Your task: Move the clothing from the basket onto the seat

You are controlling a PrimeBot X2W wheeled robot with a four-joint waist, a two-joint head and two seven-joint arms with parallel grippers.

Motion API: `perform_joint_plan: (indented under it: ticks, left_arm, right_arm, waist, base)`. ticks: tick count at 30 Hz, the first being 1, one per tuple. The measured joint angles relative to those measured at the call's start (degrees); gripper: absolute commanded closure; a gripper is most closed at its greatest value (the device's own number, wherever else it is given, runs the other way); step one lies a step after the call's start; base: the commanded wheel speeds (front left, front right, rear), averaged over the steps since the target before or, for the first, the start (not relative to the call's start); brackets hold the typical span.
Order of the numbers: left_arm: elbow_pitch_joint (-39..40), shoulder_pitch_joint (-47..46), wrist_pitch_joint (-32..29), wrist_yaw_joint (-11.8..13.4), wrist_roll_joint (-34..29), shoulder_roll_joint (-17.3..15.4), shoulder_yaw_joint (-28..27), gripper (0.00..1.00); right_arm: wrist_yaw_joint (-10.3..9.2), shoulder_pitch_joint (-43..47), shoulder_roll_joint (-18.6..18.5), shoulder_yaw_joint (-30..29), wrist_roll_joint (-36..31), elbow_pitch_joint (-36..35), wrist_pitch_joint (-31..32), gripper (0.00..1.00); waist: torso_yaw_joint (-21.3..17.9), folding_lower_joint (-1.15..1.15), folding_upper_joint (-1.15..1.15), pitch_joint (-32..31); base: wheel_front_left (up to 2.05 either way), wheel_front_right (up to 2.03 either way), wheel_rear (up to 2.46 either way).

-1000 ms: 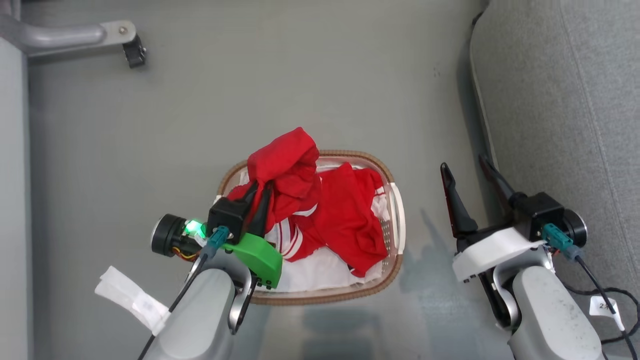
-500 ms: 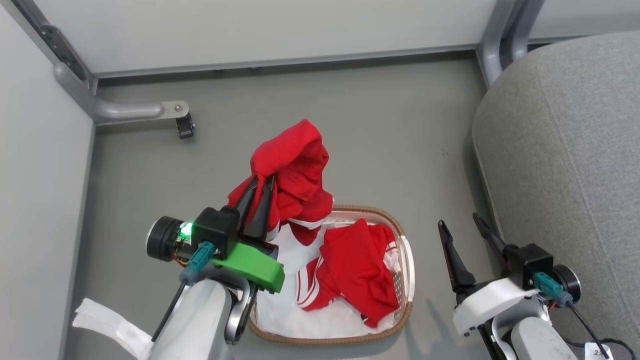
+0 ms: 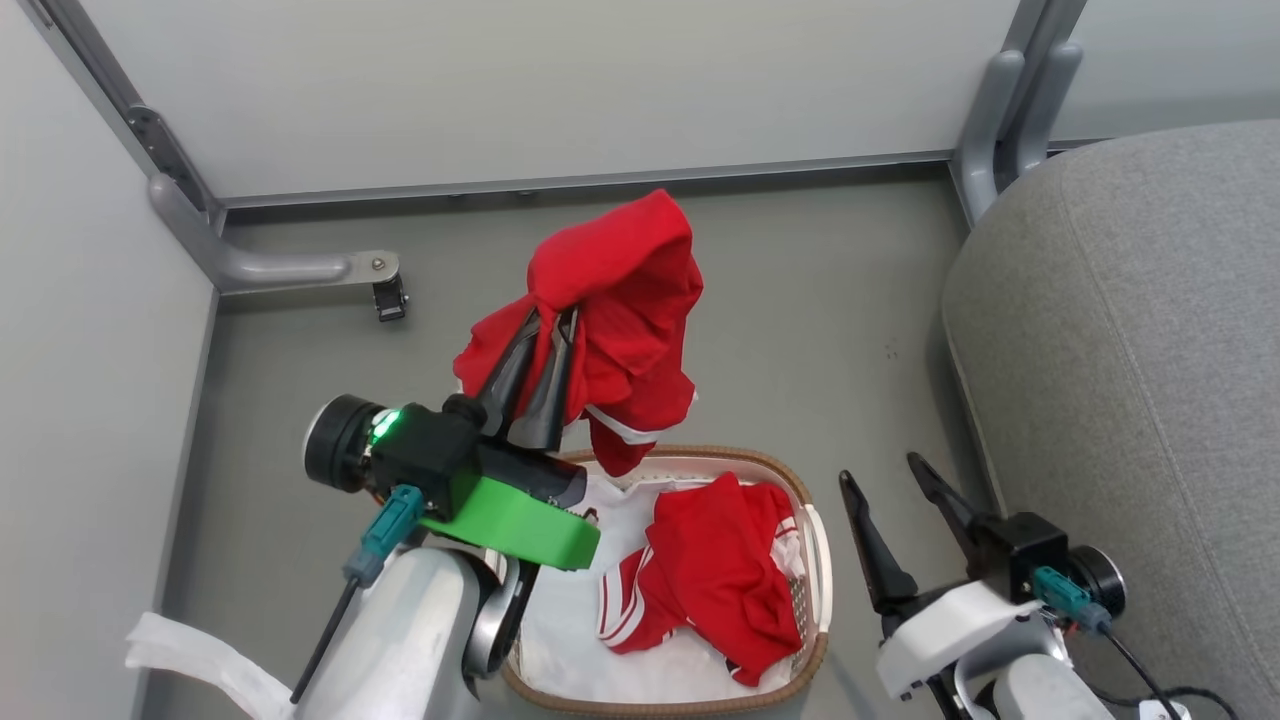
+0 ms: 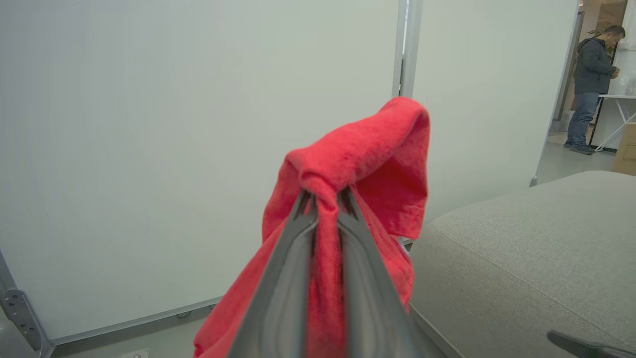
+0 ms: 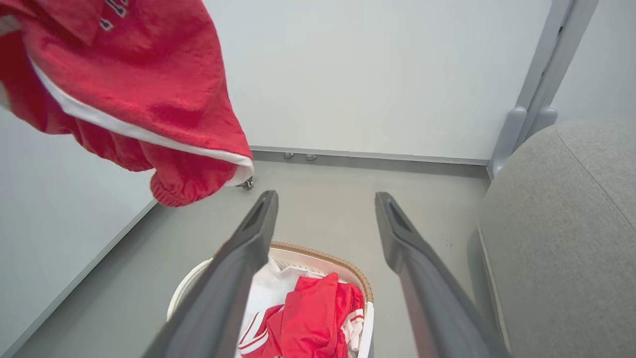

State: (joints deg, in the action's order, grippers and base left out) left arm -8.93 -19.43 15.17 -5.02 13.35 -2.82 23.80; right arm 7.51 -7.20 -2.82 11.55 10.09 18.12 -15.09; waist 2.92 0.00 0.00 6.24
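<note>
Plainly, our left gripper (image 3: 553, 318) is clenched on one soft bright red fabric garment with white striped trim (image 3: 625, 290), a fold of it pinched between the two dark fingers (image 4: 283, 298). The cloth crowns over the fingertips and spills down both sides of the jaws. Its long axis runs downward from the pinch, and the white-edged hem (image 3: 630, 432) is lowest, hanging above the oval cream-white perforated plastic basket with a brown woven-look rim (image 3: 770, 468) and apart from it.

In the left wrist view the fingers cover the garment's lower part. In the right wrist view the top edge cuts off its upper part, and the pale lettering there is unreadable to us.

Our right gripper (image 3: 882, 470) stands released, jaws wide with nothing between them. Through that gap we see the basket's far rim, while the fingers hide parts of its sides. In the head view the green wrist housing (image 3: 510, 520) covers the basket's rim on the left, and its near rim shows just above the frame's bottom edge.

We count two red garments. One is held, and the second red garment (image 3: 720, 570) lies crumpled in the basket on a loose white cloth, below the left jaws and between the two grippers. We count one basket. One large light grey upholstered seat (image 3: 1130, 380) lies just outside the right jaws. One person (image 4: 591, 84) stands far beyond the left fingertips.
</note>
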Motion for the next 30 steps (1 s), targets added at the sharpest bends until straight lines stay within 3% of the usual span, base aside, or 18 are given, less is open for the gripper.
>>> perform_joint_plan:
  ticks: [15, 30]
  left_arm:
    - [1.12, -1.34, 0.00, 1.32, 3.54, 0.00, 5.93, 1.00]
    - [1.07, -2.46, 0.00, 1.21, 6.35, -0.01, 10.93, 1.00]
  right_arm:
    - [0.00, -14.76, -0.70, 20.98, 2.45, -3.87, 0.00, 0.00]
    - [0.01, -21.42, -0.12, 22.03, -2.82, 5.12, 0.00, 0.00]
  waist:
    - [1.89, 0.00, 0.00, 1.20]
    - [4.11, 0.00, 0.00, 2.66]
  base:
    - [0.00, 0.00, 0.00]
    - [0.00, 0.00, 0.00]
